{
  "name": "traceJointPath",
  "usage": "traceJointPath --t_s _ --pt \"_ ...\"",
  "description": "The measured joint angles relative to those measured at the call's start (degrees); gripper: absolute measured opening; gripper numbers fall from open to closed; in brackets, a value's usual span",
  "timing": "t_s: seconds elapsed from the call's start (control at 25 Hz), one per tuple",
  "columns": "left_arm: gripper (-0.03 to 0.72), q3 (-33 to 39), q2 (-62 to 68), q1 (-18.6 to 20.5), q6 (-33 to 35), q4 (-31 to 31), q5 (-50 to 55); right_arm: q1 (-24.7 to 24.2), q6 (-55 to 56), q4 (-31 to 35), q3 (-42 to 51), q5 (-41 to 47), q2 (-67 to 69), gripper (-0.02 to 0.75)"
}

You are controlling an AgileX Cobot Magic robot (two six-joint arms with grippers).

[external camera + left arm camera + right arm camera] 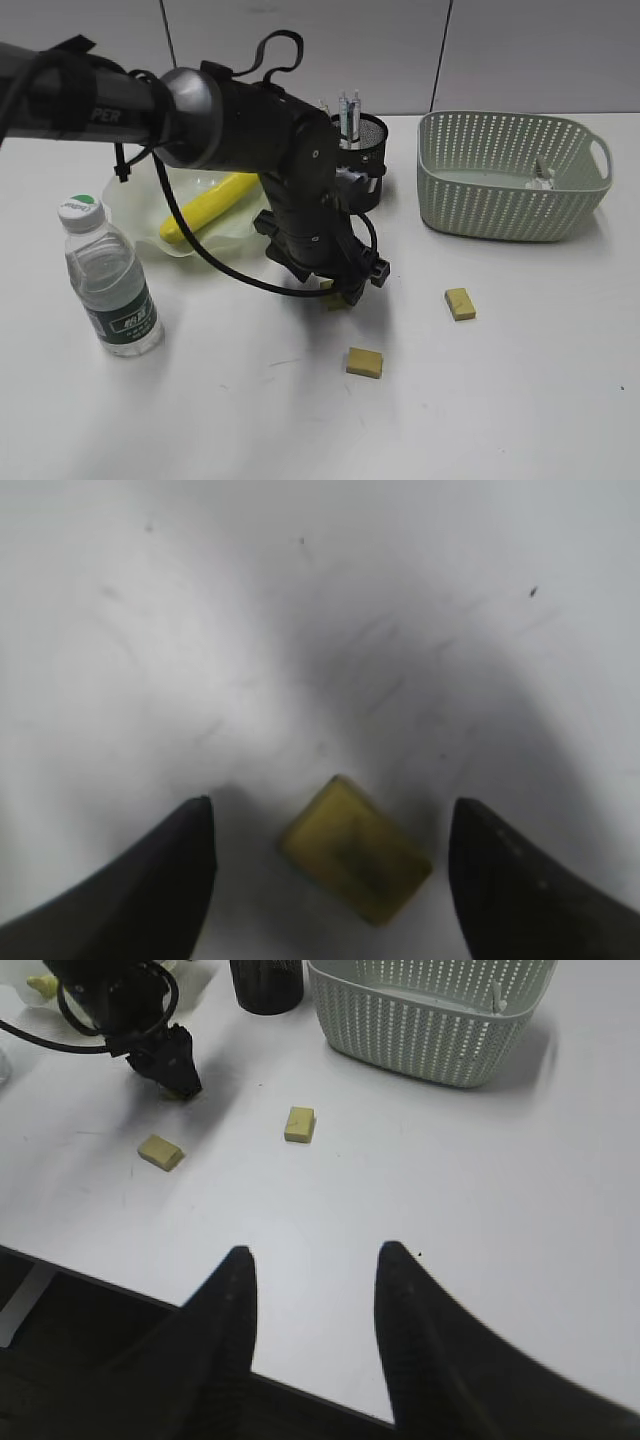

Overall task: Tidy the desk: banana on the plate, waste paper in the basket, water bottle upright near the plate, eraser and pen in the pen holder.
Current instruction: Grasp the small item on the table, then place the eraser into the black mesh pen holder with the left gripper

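My left gripper (340, 292) is low over the desk (500, 400), open, with a yellow eraser (334, 300) between its jaws. In the left wrist view the eraser (355, 850) lies on the white top between the open jaws (332, 802), touching neither. Two more erasers lie in front (364, 362) and to the right (460, 303). The banana (210, 205) lies on the plate (125, 200). The water bottle (110, 280) stands upright beside the plate. The pen holder (368, 160) holds pens. My right gripper (315, 1250) is open and empty above the desk's front edge.
The basket (515, 175) stands at the back right with a white scrap of waste paper (540, 178) inside. The right wrist view shows the basket (430, 1020), the pen holder (266, 985), two loose erasers (160, 1152) (299, 1123) and the left gripper (170, 1065).
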Motion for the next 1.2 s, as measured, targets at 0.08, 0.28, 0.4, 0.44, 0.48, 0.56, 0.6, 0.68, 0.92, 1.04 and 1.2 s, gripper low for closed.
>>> traceJointPath --t_s 0.08,0.28,0.4,0.44,0.48,0.56,0.6,0.68,0.92,1.04,1.2 --pt "0.515 0.00 0.61 0.00 -0.34 0.07 0.38 0.00 0.00 0.00 0.00 0.00 0.00 0.321" --pt "0.357 -0.05 0.67 0.00 -0.42 0.24 1.03 0.00 0.00 0.00 0.00 0.00 0.00 0.321" --pt "0.279 -0.11 0.67 0.00 -0.49 0.12 1.03 0.00 0.00 0.00 0.00 0.00 0.00 0.321" --pt "0.279 -0.11 0.67 0.00 -0.49 0.07 1.04 0.00 0.00 0.00 0.00 0.00 0.00 0.321" --pt "0.279 -0.11 0.67 0.00 -0.51 -0.02 1.09 0.00 0.00 0.00 0.00 0.00 0.00 0.321" --pt "0.276 -0.71 0.67 0.00 -0.51 -0.06 1.91 0.00 0.00 0.00 0.00 0.00 0.00 0.321" --pt "0.269 -1.14 0.67 0.00 -0.51 -0.13 2.48 0.00 0.00 0.00 0.00 0.00 0.00 0.321" --pt "0.268 -2.12 0.22 0.00 -0.51 -0.24 3.14 0.00 0.00 0.00 0.00 0.00 0.00 0.319" --pt "0.267 -8.20 -5.80 0.19 -0.55 1.46 -3.40 0.00 0.00 0.00 0.00 0.00 0.00 0.320" --pt "0.266 -12.90 -6.76 1.21 -0.55 4.13 -8.83 0.00 0.00 0.00 0.00 0.00 0.00 0.320" --pt "0.265 -16.50 -4.87 3.79 -0.55 5.25 -13.89 0.00 0.00 0.00 0.00 0.00 0.00 0.320"
